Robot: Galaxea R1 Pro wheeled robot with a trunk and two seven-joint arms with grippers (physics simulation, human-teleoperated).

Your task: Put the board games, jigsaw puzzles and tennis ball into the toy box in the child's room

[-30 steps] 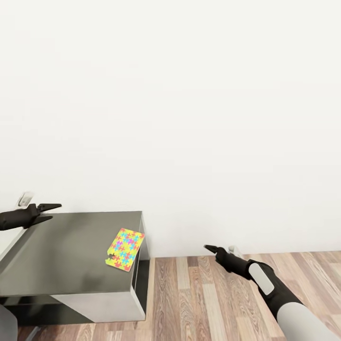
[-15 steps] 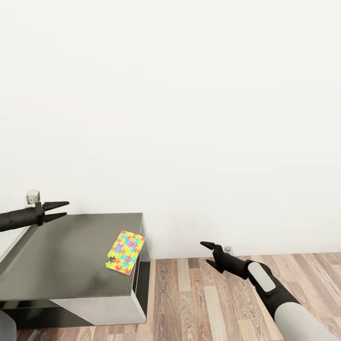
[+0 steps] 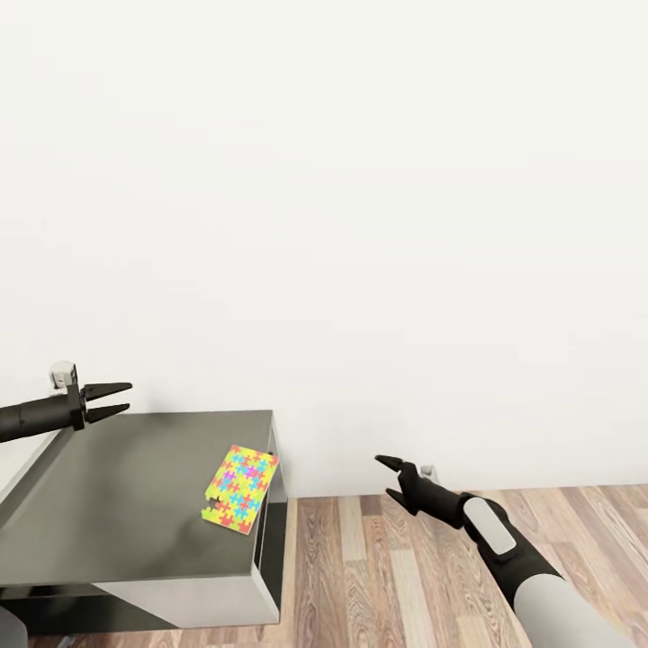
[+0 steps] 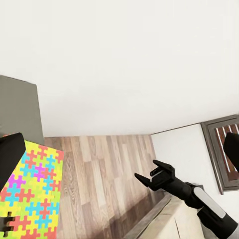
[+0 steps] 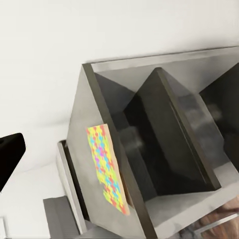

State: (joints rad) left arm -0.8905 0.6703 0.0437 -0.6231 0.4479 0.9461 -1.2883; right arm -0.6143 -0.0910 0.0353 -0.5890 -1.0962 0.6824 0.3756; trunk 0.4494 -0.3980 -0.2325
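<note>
One jigsaw puzzle (image 3: 239,489), a thin panel of yellow, pink, blue and green pieces, lies flat on a dark grey cabinet (image 3: 135,504), close to its right edge. My left gripper (image 3: 120,400) hovers open and empty above the cabinet's far left corner, well left of the puzzle. Over the wood floor to the right of the cabinet, my right gripper (image 3: 387,477) hangs open and empty. The left wrist view shows the puzzle (image 4: 30,194) and the right gripper (image 4: 145,178) beyond it. The right wrist view shows the puzzle (image 5: 107,169) on the cabinet (image 5: 164,129). The toy box, board games and tennis ball are out of view.
A plain white wall (image 3: 360,225) stands right behind the cabinet. Wood-plank floor (image 3: 387,576) stretches to the cabinet's right. The cabinet's open side has dark shelf compartments (image 5: 199,144). A pale surface (image 3: 18,459) adjoins the cabinet at the left.
My left gripper has risen a little and moved right over the cabinet's corner. My right gripper has crept left and slightly up. The view has tilted a little, so the cabinet sits lower.
</note>
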